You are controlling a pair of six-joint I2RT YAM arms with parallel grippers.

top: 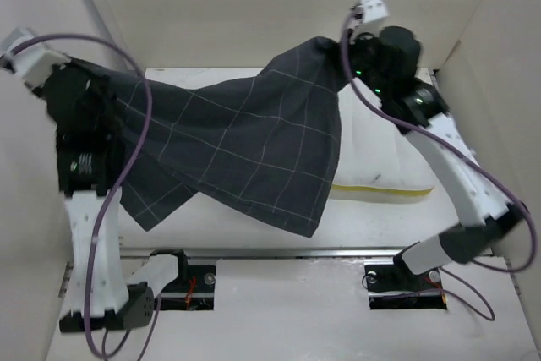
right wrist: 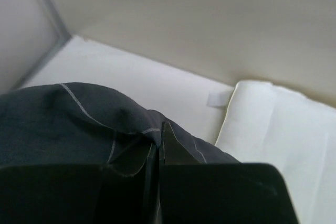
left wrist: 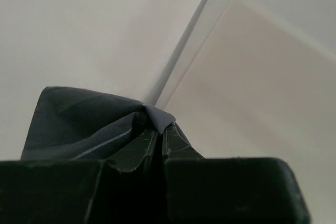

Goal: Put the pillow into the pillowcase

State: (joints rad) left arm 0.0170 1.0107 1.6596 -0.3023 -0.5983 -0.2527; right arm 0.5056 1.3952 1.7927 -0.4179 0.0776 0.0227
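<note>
The dark charcoal pillowcase (top: pixel 245 145) with a thin light grid hangs stretched in the air between both arms, its lower corner drooping toward the table's front. My left gripper (top: pixel 101 95) is shut on its left edge; the left wrist view shows the cloth (left wrist: pixel 89 124) pinched between the fingers. My right gripper (top: pixel 348 61) is shut on its right top corner; the right wrist view shows the fabric (right wrist: pixel 63 124) pinched there. The white pillow (top: pixel 376 154) with a yellow band along its near edge lies on the table at the right, partly hidden behind the pillowcase; it also shows in the right wrist view (right wrist: pixel 283 129).
Beige walls (top: pixel 254 6) close in the white table (top: pixel 228 217) at the back and both sides. A metal rail (top: pixel 279 253) runs along the table's near edge by the arm bases. A small white tab (right wrist: pixel 219 98) lies beside the pillow.
</note>
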